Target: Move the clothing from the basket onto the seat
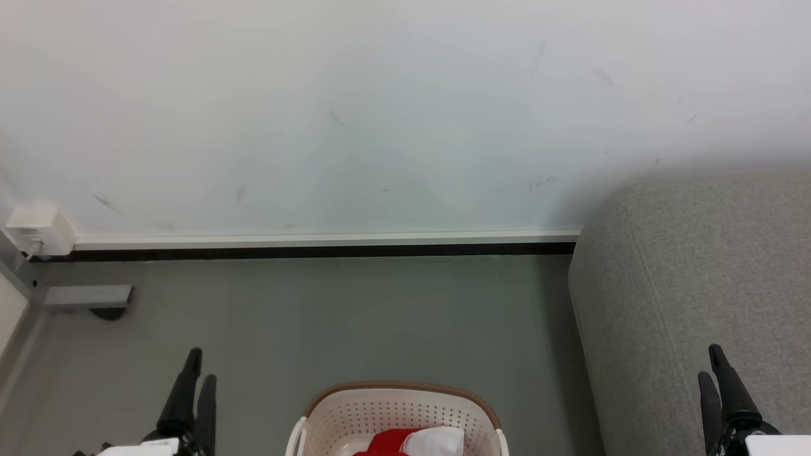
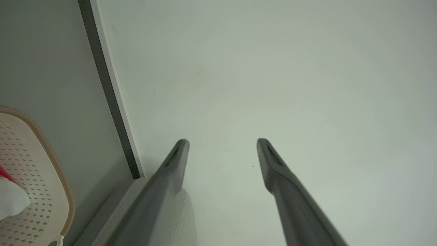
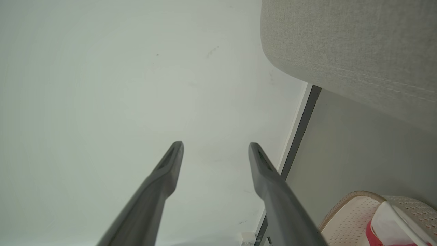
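The cream basket [image 1: 355,415] with a brown rim stands on the floor at the bottom centre of the head view, holding red and white clothing [image 1: 415,442]. The grey seat [image 1: 690,285] fills the right side. My left gripper [image 1: 197,366] rises at the lower left, left of the basket, open and empty. My right gripper [image 1: 711,362] rises at the lower right in front of the seat, open and empty. The left wrist view shows open fingers [image 2: 222,141], the basket [image 2: 51,191] and clothing [image 2: 10,200]. The right wrist view shows open fingers [image 3: 215,145], the seat [image 3: 351,44], basket [image 3: 344,218] and clothing [image 3: 385,229].
A white wall [image 1: 380,114] with a pale skirting strip [image 1: 317,240] closes off the back. A white socket box [image 1: 38,231] and a grey metal bracket [image 1: 85,296] sit at the far left. Grey floor [image 1: 348,316] lies between the wall and the basket.
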### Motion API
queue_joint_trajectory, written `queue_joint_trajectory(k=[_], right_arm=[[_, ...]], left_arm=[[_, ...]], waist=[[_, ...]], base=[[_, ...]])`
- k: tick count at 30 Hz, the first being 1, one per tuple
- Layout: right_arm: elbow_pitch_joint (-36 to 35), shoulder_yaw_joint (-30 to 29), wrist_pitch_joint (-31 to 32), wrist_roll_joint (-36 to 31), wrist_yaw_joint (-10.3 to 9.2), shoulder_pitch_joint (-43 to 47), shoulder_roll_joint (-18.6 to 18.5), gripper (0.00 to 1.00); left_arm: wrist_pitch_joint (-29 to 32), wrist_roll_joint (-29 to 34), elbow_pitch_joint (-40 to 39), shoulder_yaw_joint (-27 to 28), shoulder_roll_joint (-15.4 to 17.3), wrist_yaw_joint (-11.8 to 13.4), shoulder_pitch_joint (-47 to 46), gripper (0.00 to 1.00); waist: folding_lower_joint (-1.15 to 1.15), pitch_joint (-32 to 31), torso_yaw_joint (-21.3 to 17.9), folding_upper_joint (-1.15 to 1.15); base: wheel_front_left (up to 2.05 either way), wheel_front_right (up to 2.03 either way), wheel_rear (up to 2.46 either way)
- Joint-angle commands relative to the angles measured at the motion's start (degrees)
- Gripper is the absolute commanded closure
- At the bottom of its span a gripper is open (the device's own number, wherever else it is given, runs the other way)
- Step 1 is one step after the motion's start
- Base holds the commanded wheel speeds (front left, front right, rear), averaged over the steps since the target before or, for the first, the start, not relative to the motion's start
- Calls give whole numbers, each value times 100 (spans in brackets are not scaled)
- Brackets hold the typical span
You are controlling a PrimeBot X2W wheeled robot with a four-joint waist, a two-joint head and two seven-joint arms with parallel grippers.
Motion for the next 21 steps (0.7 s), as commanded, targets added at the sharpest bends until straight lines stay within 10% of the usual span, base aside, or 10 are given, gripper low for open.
queue_joint_trajectory(k=[1, 21], right_arm=[[-163, 70, -67, 16, 12, -117, -49, 0], [-625, 502, -607, -751, 15, -202, -90, 0]], left_arm=[[-69, -8, -157, -5, 21, -9, -90, 0], [-581, 1176, -595, -48, 34, -21, -15, 0]], waist=[[0, 1, 3, 0], [0, -21, -17, 0]], base=[[0, 0, 0], [0, 0, 0]])
